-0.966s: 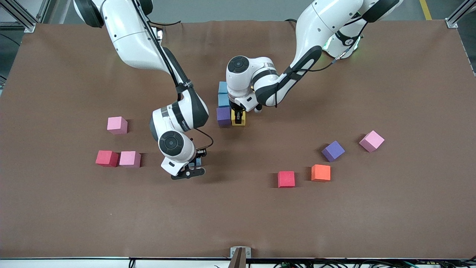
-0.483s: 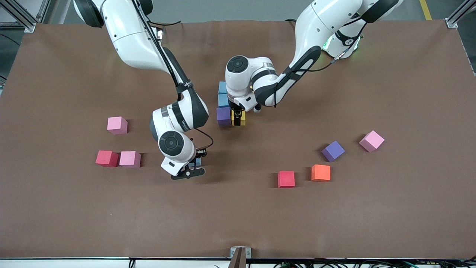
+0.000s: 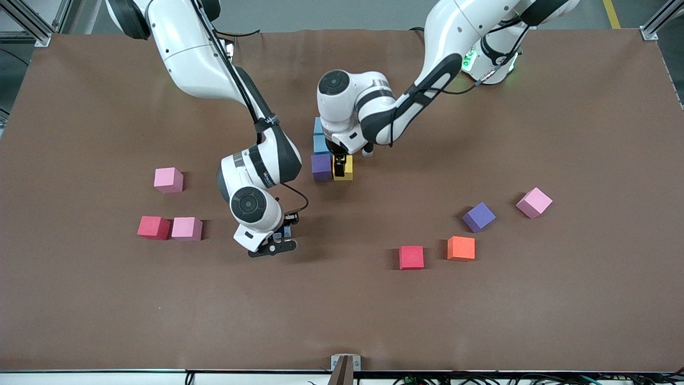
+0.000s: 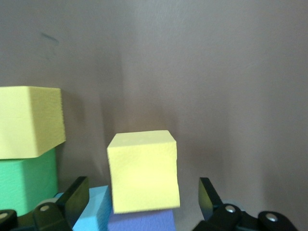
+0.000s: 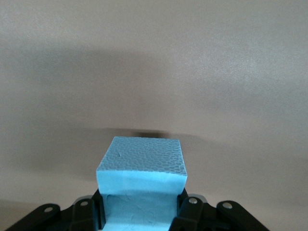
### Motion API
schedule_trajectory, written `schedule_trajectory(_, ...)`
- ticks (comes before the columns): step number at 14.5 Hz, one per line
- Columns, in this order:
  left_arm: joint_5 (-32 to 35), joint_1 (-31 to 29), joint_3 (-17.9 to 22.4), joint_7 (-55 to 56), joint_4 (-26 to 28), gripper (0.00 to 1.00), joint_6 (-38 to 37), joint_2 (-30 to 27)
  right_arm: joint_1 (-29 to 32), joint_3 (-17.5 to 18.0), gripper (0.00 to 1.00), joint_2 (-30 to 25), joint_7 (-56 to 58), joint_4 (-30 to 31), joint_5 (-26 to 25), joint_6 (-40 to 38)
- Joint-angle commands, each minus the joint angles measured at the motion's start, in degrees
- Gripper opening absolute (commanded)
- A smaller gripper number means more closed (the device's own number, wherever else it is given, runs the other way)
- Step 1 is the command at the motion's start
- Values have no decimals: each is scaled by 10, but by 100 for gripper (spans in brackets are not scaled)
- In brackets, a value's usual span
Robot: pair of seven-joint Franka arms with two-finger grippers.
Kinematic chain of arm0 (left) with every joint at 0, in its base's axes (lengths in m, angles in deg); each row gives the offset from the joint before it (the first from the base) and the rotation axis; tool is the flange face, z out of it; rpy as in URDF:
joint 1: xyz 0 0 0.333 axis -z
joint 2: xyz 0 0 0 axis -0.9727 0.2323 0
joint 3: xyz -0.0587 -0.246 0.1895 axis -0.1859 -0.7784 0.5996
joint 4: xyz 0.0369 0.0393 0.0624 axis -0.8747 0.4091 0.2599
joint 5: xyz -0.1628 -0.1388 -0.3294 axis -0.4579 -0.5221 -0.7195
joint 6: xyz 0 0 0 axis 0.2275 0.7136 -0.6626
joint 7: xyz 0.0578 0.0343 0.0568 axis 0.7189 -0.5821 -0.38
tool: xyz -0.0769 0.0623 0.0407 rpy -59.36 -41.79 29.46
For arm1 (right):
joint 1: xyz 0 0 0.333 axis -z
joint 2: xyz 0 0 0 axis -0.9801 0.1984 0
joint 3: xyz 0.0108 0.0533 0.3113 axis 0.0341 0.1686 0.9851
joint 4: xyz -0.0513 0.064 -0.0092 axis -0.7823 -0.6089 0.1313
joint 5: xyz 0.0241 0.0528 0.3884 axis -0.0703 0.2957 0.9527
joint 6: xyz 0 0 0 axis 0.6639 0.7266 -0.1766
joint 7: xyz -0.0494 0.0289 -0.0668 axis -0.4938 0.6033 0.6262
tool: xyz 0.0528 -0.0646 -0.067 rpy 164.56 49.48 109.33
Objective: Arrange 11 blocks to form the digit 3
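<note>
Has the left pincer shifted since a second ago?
Yes. The left pincer has let go of the yellow block and risen straight up; the purple block beside it marks the shift.

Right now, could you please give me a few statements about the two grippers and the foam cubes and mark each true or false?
1. The left gripper stands open around the yellow foam cube. True.
2. The right gripper is empty. False: it is shut on a light blue foam cube.
3. The yellow cube touches the purple foam cube beside it. True.
4. The orange foam cube is stacked on the red foam cube. False: they sit apart on the table.
</note>
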Motion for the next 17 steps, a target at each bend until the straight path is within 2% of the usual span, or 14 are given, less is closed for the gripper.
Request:
schedule_trajectory(1, 30, -7, -24, 120, 15, 100, -48, -54, -4, -1, 30, -8, -4, 10, 12, 7)
schedule_trajectory(3, 27, -33, -44, 83, 15, 100, -73, -74, -4, -1, 30, -8, -4, 11, 16, 7)
schedule_trajectory(6, 18, -117, -97, -3, 12, 100, -114, -86, -14, -1, 30, -7, -5, 17, 24, 13)
schedule_trajectory(9, 18, -191, -125, -98, -13, 100, -147, -87, -29, -1, 30, -8, -42, 25, 24, 23)
schedule_trajectory(13, 17, -263, -125, -228, -53, 100, -149, -76, -66, -1, 30, -8, -104, 27, 24, 22)
schedule_trajectory(17, 18, -304, -112, -415, -106, 100, -148, -26, -105, 0, 30, -8, -122, 44, 27, 23)
